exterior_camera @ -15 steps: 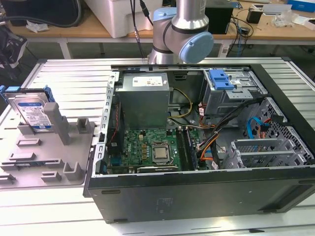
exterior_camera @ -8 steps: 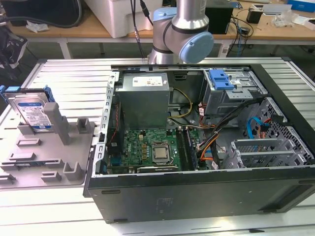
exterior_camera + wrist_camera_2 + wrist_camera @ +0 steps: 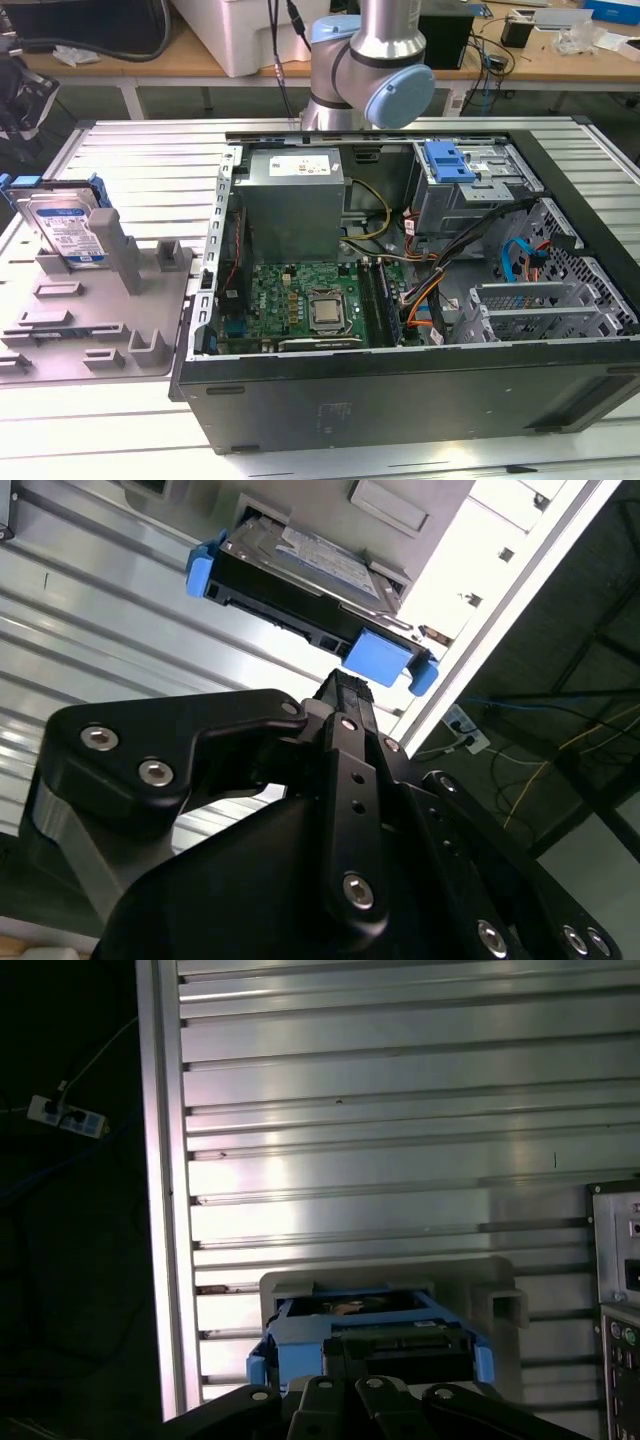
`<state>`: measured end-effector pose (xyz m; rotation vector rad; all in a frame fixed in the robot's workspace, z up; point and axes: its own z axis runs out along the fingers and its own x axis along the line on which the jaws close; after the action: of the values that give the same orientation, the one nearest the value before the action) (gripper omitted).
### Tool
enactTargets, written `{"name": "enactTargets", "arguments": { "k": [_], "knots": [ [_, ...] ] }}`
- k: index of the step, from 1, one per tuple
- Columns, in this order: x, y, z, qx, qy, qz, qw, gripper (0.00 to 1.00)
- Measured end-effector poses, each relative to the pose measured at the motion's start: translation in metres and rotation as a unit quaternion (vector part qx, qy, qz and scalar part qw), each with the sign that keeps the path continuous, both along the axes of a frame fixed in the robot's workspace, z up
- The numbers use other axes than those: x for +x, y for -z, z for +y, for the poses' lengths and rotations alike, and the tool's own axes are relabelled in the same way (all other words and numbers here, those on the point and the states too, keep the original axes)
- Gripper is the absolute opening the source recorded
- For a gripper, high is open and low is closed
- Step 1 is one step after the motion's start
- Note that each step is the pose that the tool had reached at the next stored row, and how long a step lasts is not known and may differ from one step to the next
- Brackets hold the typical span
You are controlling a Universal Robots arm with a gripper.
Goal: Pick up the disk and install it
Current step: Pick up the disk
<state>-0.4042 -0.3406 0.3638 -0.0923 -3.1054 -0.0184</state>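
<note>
Disk (image 3: 68, 228): leaning in the grey stand (image 3: 128, 262), on the exterior view's left of the computer case (image 3: 400, 400).
Tool (image 3: 340, 686): points toward the disk in the second wrist view; shut, holding nothing.

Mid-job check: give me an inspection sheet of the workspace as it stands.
surface: ribbed metal table.
job's things: disk leaning in the grey fixture at the exterior view's left, nothing touching it there; open PC case beside the fixture.
clutter: nothing seen.
gripper: pointed at the disk in both wrist views.
cables: bundles inside the case; power strip off the table's edge.
surroundings: benches with gear behind the table.
</note>
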Motion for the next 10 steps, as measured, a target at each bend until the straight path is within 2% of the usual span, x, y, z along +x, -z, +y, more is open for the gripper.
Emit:
{"name": "enactTargets", "arguments": {
  "k": [1, 4, 7, 10],
  "knots": [
    [0.0002, 0.0001, -0.0001, 0.0, -0.004, 0.0029, 1.0, 0.11],
    [0.0003, 0.0, -0.0004, 0.0, -0.013, 0.0061, 0.9999, 0.11],
    [0.0003, 0.0, -0.0005, -0.0001, -0.026, 0.0081, 0.9996, 0.11],
    [0.0003, 0.0, -0.0006, -0.0003, -0.05, 0.0088, 0.9987, 0.11]
  ]
}}
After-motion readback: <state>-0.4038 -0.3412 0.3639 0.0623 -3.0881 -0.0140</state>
